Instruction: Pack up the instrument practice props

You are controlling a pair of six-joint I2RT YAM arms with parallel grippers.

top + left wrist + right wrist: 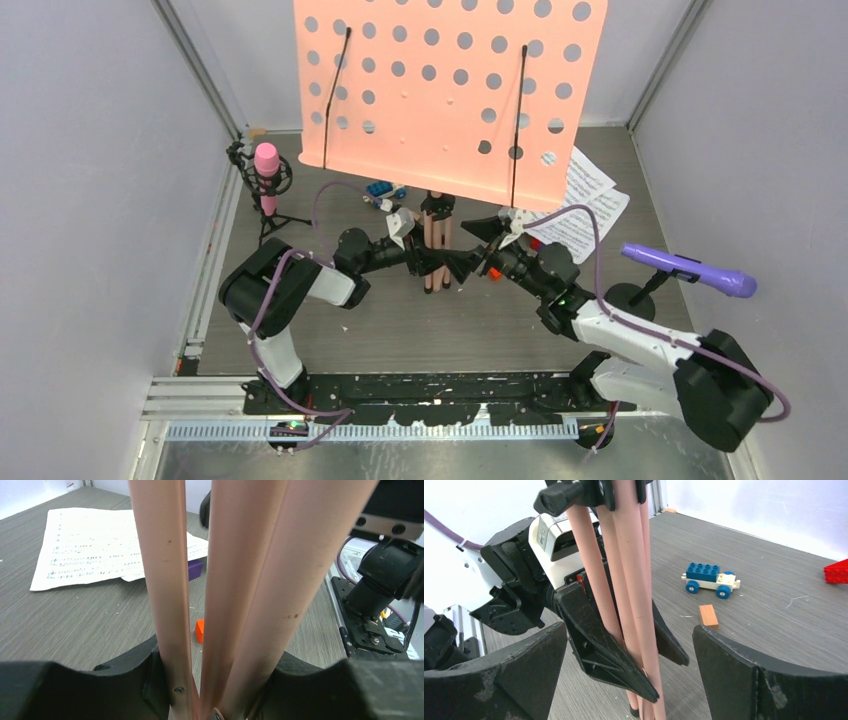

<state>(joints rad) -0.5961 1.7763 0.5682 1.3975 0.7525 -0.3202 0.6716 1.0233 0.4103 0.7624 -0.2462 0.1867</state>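
The pink perforated music rack (450,90) stands upright at mid-table, its three tripod legs (435,250) folded together. My left gripper (418,262) is shut on those legs (235,580), which fill the gap between its jaws (215,690). My right gripper (472,266) stands open just right of the legs (634,595), touching nothing, with its jaws (629,675) wide on either side. White sheet-music pages (585,205) lie behind on the right. A pink microphone (266,170) sits in a black mount at the left. At the right, a purple microphone (690,268) rests on another mount (640,292).
A blue toy car (711,577), a small wooden block (708,615) and a red block (836,571) lie on the table past the legs. An orange block (199,630) and a purple block (195,569) sit near the pages (100,545). Grey walls close in both sides.
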